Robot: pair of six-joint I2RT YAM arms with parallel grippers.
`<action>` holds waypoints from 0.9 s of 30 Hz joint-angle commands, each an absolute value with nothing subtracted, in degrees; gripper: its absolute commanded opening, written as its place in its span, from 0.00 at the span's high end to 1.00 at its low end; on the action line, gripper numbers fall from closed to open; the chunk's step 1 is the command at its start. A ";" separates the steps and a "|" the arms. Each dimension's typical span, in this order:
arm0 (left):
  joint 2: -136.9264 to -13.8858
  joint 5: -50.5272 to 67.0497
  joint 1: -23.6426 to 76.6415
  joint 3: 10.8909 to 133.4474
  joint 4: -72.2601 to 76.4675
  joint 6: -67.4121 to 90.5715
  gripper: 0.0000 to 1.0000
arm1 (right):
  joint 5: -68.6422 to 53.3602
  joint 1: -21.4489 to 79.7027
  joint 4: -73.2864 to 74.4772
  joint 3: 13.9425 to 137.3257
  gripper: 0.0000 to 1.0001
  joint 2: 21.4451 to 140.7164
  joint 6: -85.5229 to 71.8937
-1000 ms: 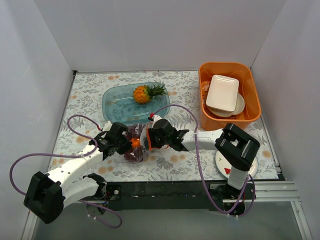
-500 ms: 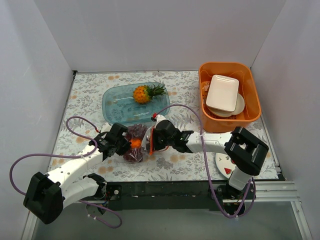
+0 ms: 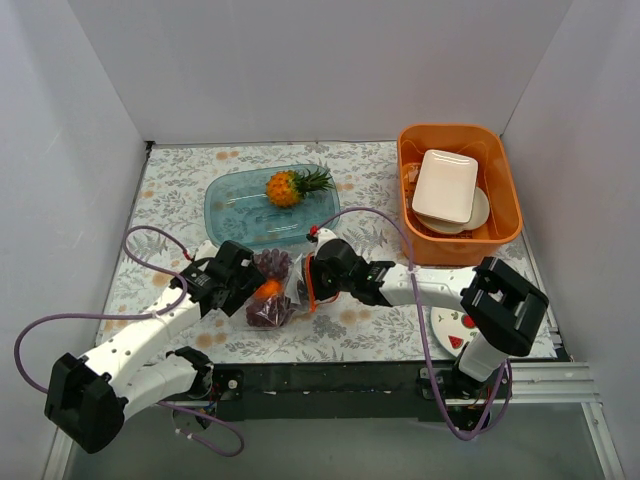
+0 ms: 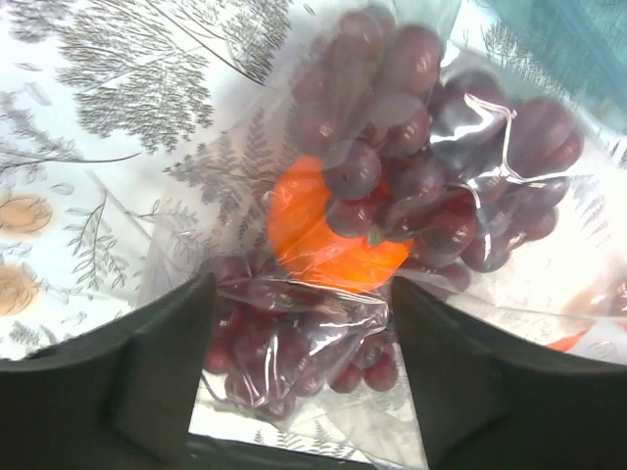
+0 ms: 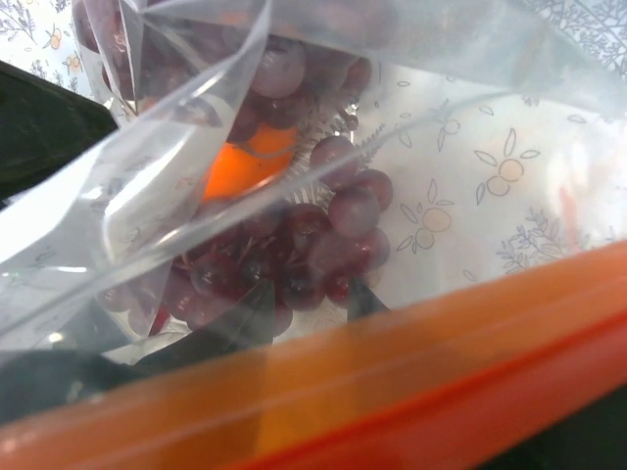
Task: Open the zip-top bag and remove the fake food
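Left gripper (image 4: 301,323): stood on the near side of the teal tray (image 3: 228,205) with its jaws parted. Its two dark fingers (image 4: 157,362) flanked the closed bottom end of the zip-top bag (image 3: 272,295), and nothing looked pinched between them.
Right gripper (image 3: 312,278): sat just off the tray's near right corner, at the mouth end of the bag. The orange-red zip strip (image 5: 411,362) ran right across its wrist view, but I could not tell whether the jaws were clamped on it or only beside it.
Zip-top bag: lay on the flowered cloth just in front of the tray's near edge, between the two grippers. Its strip end was turned toward the right gripper.
Bag mouth: seemed to me at least partly parted, since the right wrist view looked past the strip and in between the plastic layers.
Grape bunches (image 4: 411,176): were inside the bag, near the tray's front edge, heaped against the clear plastic.
Small orange fruit (image 4: 323,230): was inside the bag too, wedged among the grapes.
Pineapple (image 3: 290,186): lay in the tray, toward its far right part, out of the bag.
Step in hand: by my reading, the bag was still being worked open, with the grapes and orange fruit left to come out.
Next move: I judged it called for one gripper to hold the mouth wide. The other would need to reach in for a piece, or lift the bottom end so the pieces slid toward the mouth.
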State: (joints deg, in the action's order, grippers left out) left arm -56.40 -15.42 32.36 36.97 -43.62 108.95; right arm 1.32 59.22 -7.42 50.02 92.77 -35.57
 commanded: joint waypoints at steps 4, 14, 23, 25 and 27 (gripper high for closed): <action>-54.23 -22.67 32.34 42.63 -56.69 113.11 0.26 | 3.34 58.54 -7.56 50.97 0.53 91.49 -33.14; -54.84 -18.72 32.34 38.50 -54.05 112.06 0.36 | -4.21 55.64 -16.95 47.73 0.36 92.81 -31.64; -55.28 -14.94 32.34 34.37 -49.84 112.06 0.51 | -6.42 55.02 -21.00 47.29 0.36 97.47 -33.92; -55.89 -14.50 32.34 33.75 -49.13 111.88 0.55 | -6.94 55.11 -22.14 47.29 0.35 98.43 -34.36; -56.16 -13.89 32.34 32.61 -47.99 111.62 0.60 | -7.99 55.02 -23.73 47.37 0.33 99.75 -34.80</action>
State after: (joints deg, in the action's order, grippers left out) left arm -55.79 -15.75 32.36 34.37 -50.85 111.92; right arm -5.61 55.13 -17.67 47.79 97.93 -33.76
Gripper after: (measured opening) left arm 0.444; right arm 0.655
